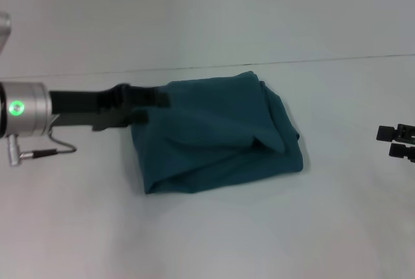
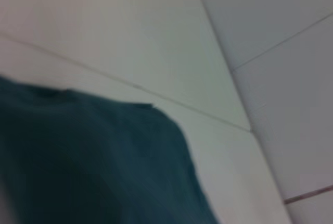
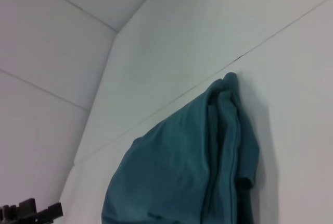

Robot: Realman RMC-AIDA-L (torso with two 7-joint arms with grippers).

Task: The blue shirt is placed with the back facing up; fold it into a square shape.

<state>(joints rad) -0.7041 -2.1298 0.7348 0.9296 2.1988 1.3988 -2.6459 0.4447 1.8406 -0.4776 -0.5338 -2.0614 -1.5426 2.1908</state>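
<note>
The blue shirt (image 1: 217, 136) lies on the white table as a folded, rumpled bundle, roughly square, with a thick fold along its right side. My left gripper (image 1: 146, 107) reaches in from the left and sits at the shirt's upper left edge, its black tip overlapping the cloth. The left wrist view shows the shirt (image 2: 88, 161) close up, filling the lower part. My right gripper (image 1: 397, 143) is open and empty at the far right edge, well clear of the shirt. The right wrist view shows the shirt (image 3: 187, 172) from the side.
The white table (image 1: 214, 240) meets a white wall (image 1: 207, 13) behind the shirt. The left arm's silver wrist with a green light (image 1: 23, 107) and a cable loop (image 1: 58, 146) hang over the table's left part.
</note>
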